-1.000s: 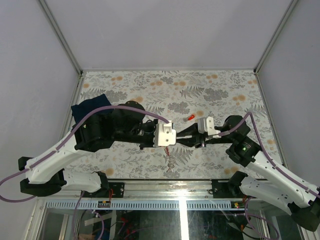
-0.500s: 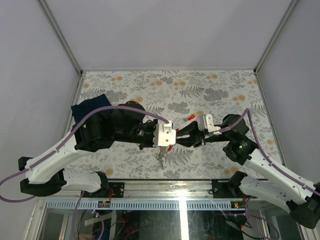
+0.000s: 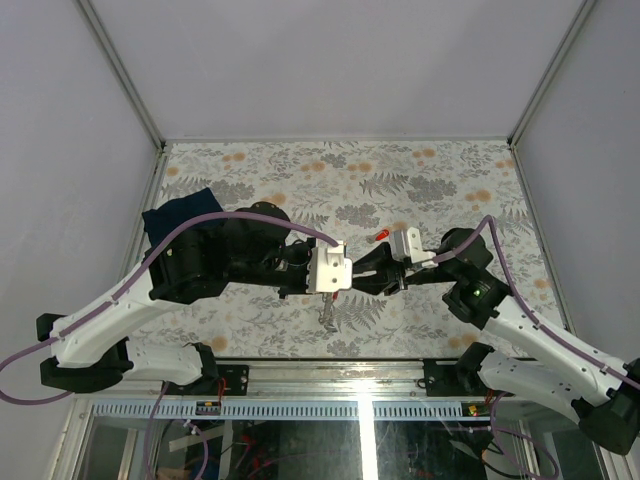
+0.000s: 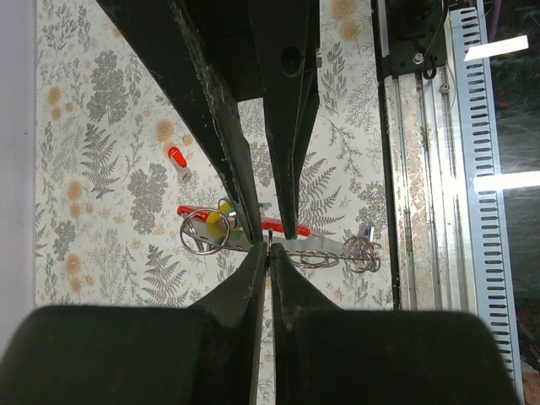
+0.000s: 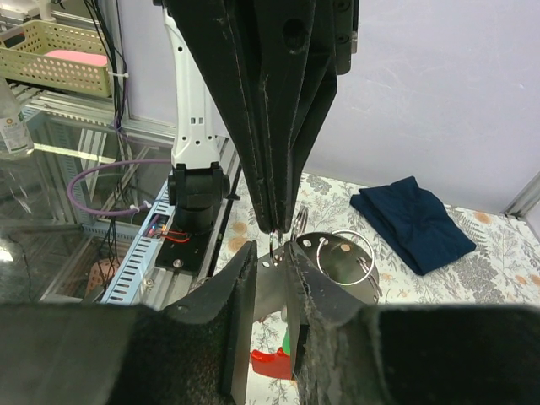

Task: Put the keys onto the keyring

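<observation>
Left gripper (image 4: 270, 250): black tapered fingers pressed flat together, pinching the keyring (image 4: 316, 247).
Right gripper (image 5: 272, 261): fingers a narrow slit apart at the same bundle; grip cannot be told.
Keyring: flat grey fob, thin wire rings and a red strap, held above the floral table (image 3: 450, 180).
Keys (image 4: 215, 223): yellow and green tags beside a ring.
Red-tagged key (image 4: 177, 162): lying apart on the table.

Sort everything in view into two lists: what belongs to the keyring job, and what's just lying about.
Job in hand:
keyring, pinched by the left gripper
right gripper, closing in on it
red-tagged key, loose on the table
yellow-tagged key, by the ring

Lying about:
dark blue cloth on the table
basket, off the table
</observation>
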